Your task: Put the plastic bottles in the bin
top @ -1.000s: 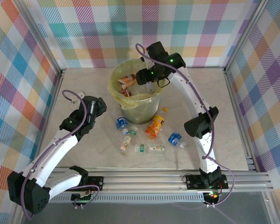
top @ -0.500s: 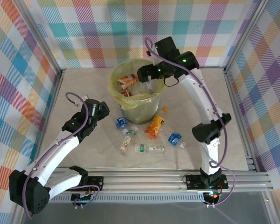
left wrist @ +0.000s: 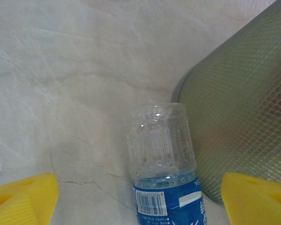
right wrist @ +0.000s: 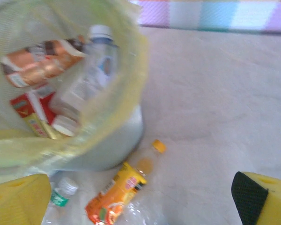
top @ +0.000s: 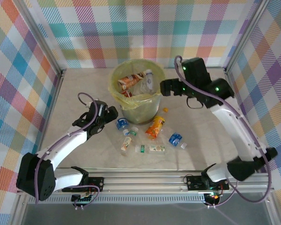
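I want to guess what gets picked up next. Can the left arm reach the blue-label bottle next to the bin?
Probably yes. The left tool is open, and the blue-label bottle lies straight ahead between its fingers. The bin and a small green-label bottle are close beside it.

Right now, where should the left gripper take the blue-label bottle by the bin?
Across the labelled middle of the blue-label bottle, from above: it lies lengthwise inside the open left gripper, ribbed clear end pointing away. Mind the bin close on its right.
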Action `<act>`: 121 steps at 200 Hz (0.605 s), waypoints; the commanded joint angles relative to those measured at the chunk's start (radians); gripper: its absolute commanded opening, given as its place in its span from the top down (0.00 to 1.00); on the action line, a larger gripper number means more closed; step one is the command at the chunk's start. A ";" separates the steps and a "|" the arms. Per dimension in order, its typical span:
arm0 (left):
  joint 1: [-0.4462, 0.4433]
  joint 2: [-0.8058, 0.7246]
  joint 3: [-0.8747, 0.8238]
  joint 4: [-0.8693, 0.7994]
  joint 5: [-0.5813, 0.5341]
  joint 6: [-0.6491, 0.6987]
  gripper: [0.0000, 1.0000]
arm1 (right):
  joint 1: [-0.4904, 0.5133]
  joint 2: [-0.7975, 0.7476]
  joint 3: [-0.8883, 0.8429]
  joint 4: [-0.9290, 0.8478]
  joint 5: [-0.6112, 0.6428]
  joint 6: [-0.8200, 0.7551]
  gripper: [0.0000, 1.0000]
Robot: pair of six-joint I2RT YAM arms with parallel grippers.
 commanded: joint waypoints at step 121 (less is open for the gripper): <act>0.020 0.202 -0.027 0.213 0.182 -0.018 0.18 | -0.147 -0.168 -0.503 0.157 0.040 0.241 0.00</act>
